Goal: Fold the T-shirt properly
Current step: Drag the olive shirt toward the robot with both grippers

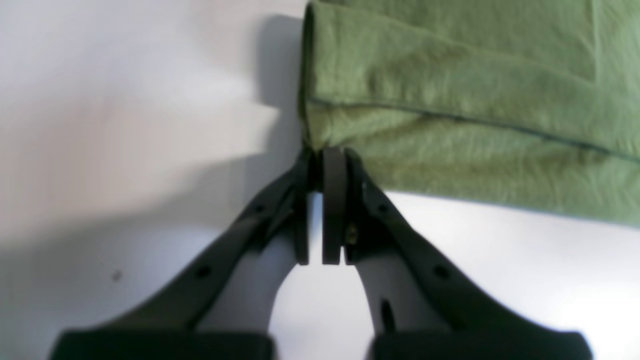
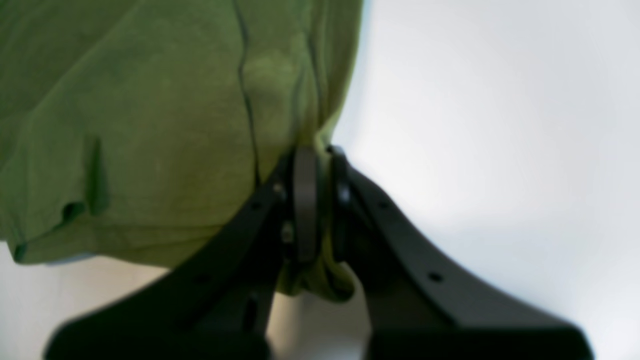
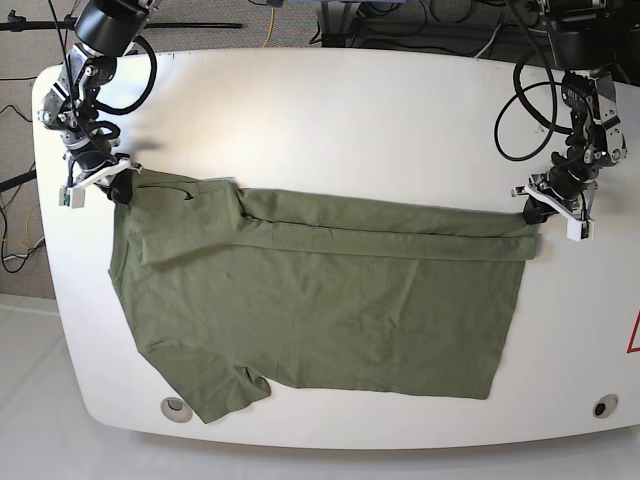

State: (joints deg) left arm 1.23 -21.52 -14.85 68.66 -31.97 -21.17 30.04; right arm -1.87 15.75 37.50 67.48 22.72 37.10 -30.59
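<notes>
The olive-green T-shirt lies spread on the white table, its far long edge folded over into a narrow band. One sleeve points toward the front left. At the band's right end, my left gripper is shut and pinches the folded corner; in the left wrist view the T-shirt puckers into the left gripper. At the band's left end, my right gripper is shut on the cloth; the right wrist view shows the T-shirt bunched between the pads of the right gripper.
Two round holes sit near the table's front edge, one at the left and one at the right. Cables loop off the arm on the right. A red mark shows at the table's right edge.
</notes>
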